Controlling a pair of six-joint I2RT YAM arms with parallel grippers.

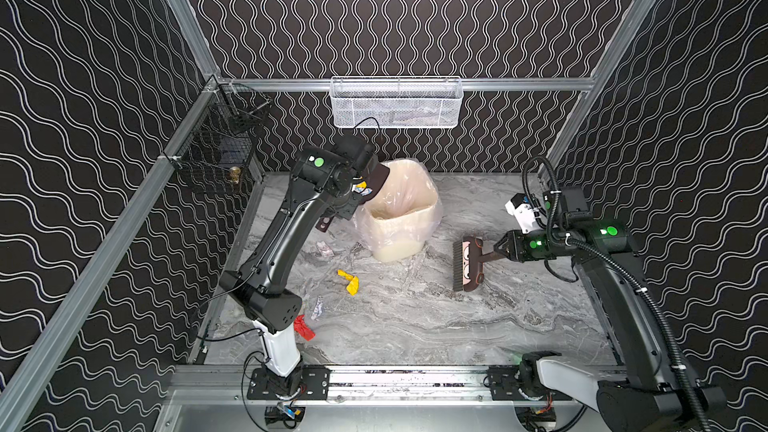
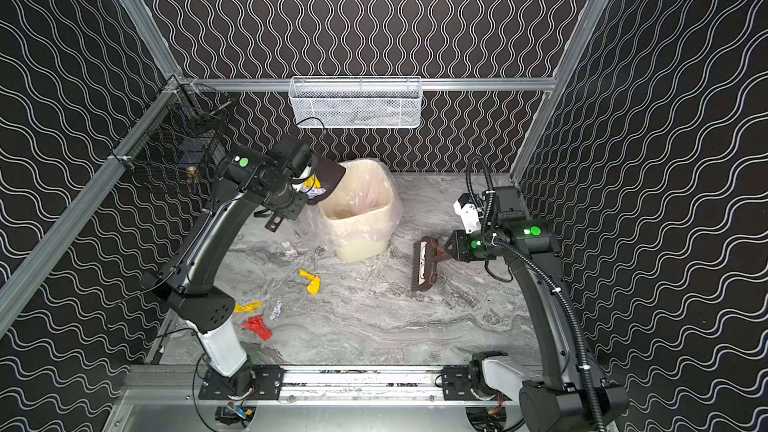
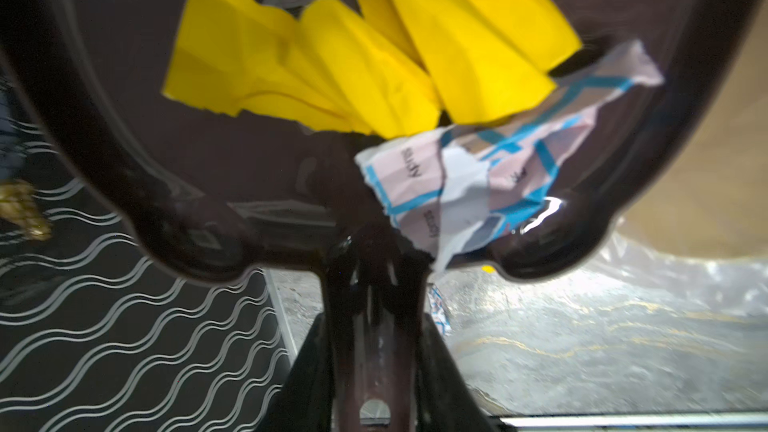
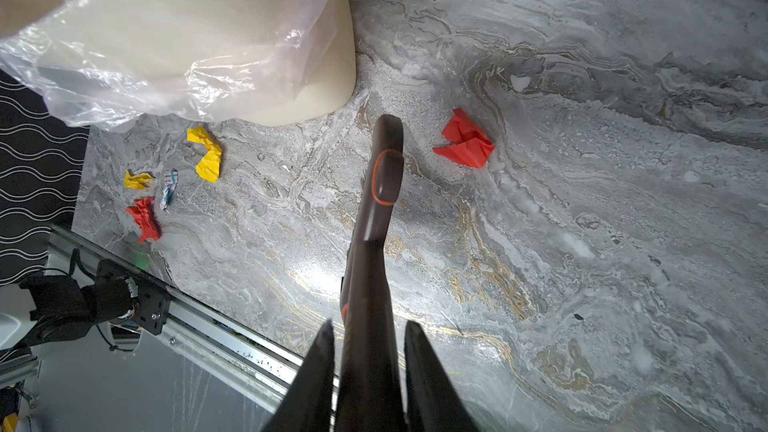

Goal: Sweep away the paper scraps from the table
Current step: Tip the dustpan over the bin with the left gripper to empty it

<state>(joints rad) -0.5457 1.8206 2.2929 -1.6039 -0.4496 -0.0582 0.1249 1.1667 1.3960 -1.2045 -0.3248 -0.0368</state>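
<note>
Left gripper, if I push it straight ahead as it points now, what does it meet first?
Likely the bin: the dustpan in the left gripper leads and overlaps its rim in a top view. Depth is unclear.

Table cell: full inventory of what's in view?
table: one, grey marble, centre
bin: one, cream with clear liner, back centre
dustpan: one, dark brown, tilted at bin rim
brush: one, dark brown, right of bin
paper scraps: six on table, yellow, red, printed white, two each; more in dustpan
mesh basket: one, white, back rail
wire basket: one, black, left rail
left gripper: black, shut on dustpan handle
right gripper: black, shut on brush handle
</note>
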